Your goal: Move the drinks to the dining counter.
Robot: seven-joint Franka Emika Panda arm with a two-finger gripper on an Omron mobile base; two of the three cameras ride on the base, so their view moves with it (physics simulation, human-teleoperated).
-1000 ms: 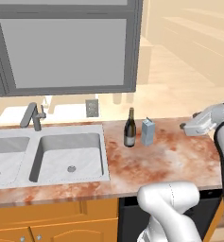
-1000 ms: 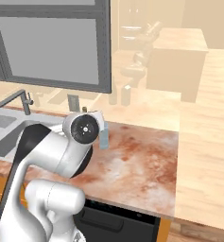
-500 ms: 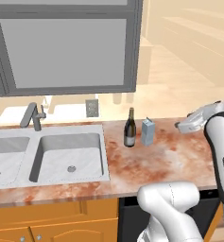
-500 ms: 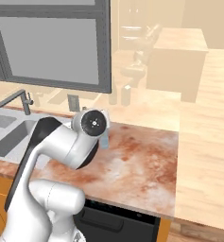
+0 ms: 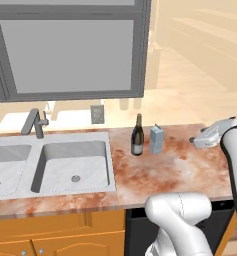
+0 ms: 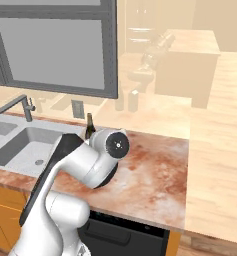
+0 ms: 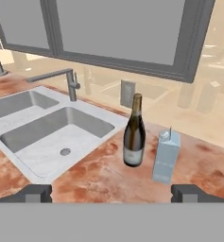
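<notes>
Two drinks stand upright side by side on the marble counter [image 5: 155, 175], right of the sink. One is a dark wine bottle [image 5: 137, 136] [image 7: 134, 134] with a pale label; the other is a pale blue-grey carton [image 5: 156, 140] [image 7: 166, 156] just to its right. The bottle's neck [image 6: 89, 125] peeks out behind my arm. My gripper [image 5: 196, 142] [image 7: 113, 194] hovers to the right of the carton, apart from it and facing both drinks. It is open, with nothing between its fingertips [image 7: 191, 193]. I cannot tell whether a faint counter shape [image 6: 190, 65] far behind is the dining counter.
A steel double sink [image 5: 75, 165] [image 7: 52, 137] with a faucet [image 5: 36, 122] [image 7: 68, 80] lies left of the drinks. A wall outlet [image 5: 97, 114] and a grey wall cabinet are behind. The counter's right end [image 6: 180, 190] meets a wooden countertop.
The arm has changed pose: its forearm now leans further to the right and the hand sits slightly lower. The bottle and carton have not moved, and the gripper has stayed open.
</notes>
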